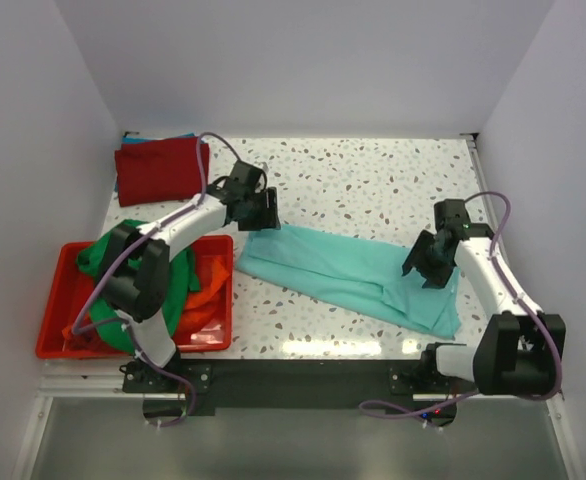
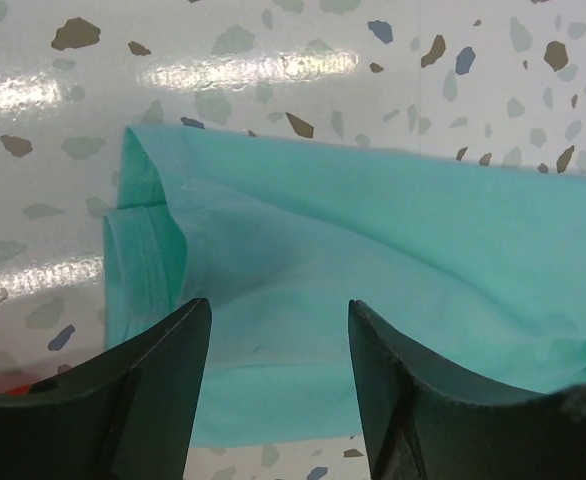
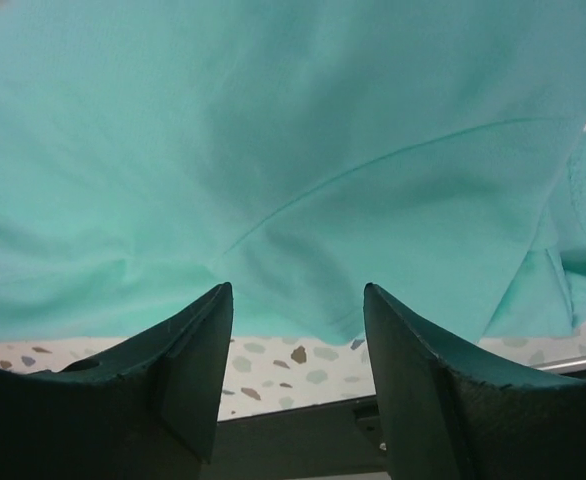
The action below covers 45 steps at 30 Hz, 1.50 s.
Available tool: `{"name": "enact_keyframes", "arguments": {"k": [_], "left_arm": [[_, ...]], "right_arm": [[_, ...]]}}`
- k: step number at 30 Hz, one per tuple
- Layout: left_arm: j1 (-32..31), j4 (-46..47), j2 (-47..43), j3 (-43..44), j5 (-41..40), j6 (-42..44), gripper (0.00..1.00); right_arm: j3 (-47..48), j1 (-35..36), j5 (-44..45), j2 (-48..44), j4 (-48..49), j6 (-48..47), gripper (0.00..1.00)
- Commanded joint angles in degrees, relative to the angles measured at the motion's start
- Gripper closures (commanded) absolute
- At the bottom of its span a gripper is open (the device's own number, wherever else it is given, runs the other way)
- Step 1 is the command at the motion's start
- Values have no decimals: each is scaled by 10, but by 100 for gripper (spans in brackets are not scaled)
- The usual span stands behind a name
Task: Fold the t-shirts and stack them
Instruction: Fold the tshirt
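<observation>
White walls box in a glossy speckled table (image 1: 373, 170), and I work across it from my left. At the far left sits a hard red bin (image 1: 53, 300) with a green tee (image 1: 98, 255) and an orange tee (image 1: 213, 278) heaped in it, soft and crumpled, not yet folded. Behind the bin, a dark red tee (image 1: 158, 170) lies folded flat in a neat rectangle, with what looks like a blue tee (image 1: 163, 136) showing as a thin edge under it.

My left gripper (image 1: 263, 212) hovers with its jaws wide over the left end of the teal tee (image 1: 343, 270), holding nothing. Below it I see a ribbed sleeve hem (image 2: 138, 250) and smooth doubled cotton. The tee stretches as a long, loosely folded band across the middle of the table, down toward the right. My right gripper (image 1: 425, 265) is also spread wide and empty over the tee's right end, where the cloth bunches near the table's front edge.

Thin, limp cotton in several layers is the risk, I judge: if either jaw pinches only the top layer, the fold will open. On this slick surface a lopsided pull could slide the band askew, or drag its right end off the front edge.
</observation>
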Motion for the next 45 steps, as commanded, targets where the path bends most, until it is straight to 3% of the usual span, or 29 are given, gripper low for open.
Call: {"name": "enact_keyframes", "arguments": {"k": [1,10,17,22,37,45], "left_arm": [[6,-12,-7,24,-24,7,37],[56,32,-40,-53,36,-1,34],[61,53,-25,-54,65,-10,29],[68,71,-24,-51,80,0,18],[72,70,34,-22,98,7,17],[72,56,0,-38,79,11,16]], "right_arm": [[6,-6,36,38,52,1,41],[42,-79,68,100,75,-45,37],[39,-165,39,122,140,-84,32],[41,-180,21,161,190,-67,33],[128,-185,89,272,178,-83,35],[104,-189,111,231,170,-80,37]]}}
